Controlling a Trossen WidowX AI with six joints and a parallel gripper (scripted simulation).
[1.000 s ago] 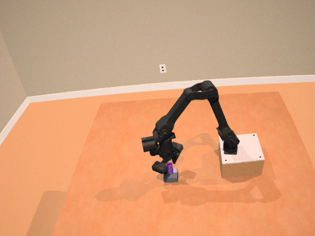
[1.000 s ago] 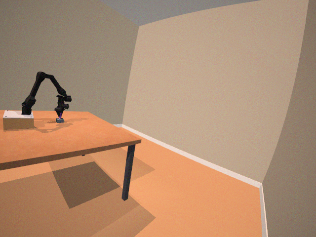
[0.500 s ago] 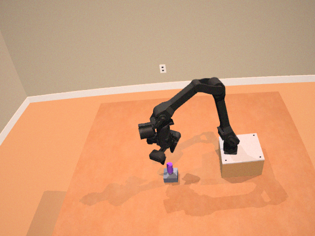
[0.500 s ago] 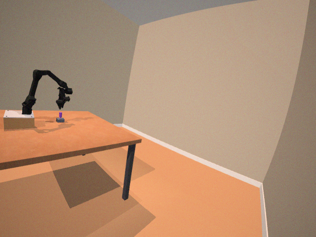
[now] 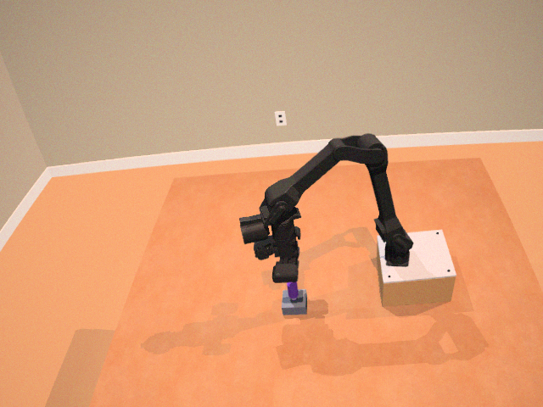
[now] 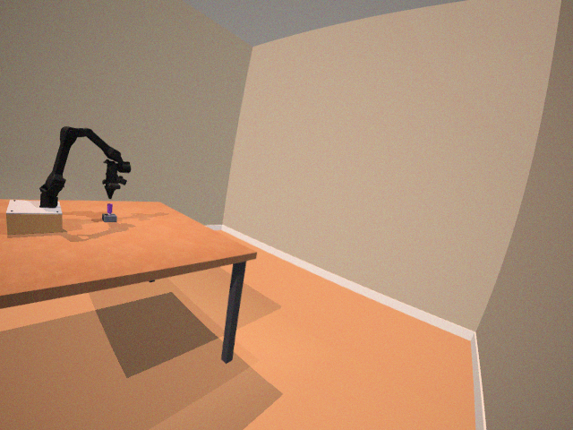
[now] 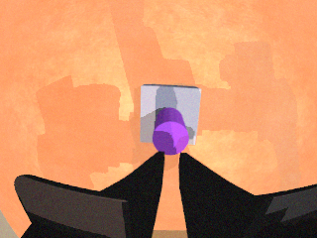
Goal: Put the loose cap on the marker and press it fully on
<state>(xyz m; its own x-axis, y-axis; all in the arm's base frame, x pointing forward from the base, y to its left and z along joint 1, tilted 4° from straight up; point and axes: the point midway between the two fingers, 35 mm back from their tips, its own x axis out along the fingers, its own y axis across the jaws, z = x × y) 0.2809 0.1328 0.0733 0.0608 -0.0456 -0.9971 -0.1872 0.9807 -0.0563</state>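
1. You'll find no readable text, label, brand, number or sign in any view.
2. The white wall plate (image 5: 280,118) on the far wall is too small and blurred to show any marking.
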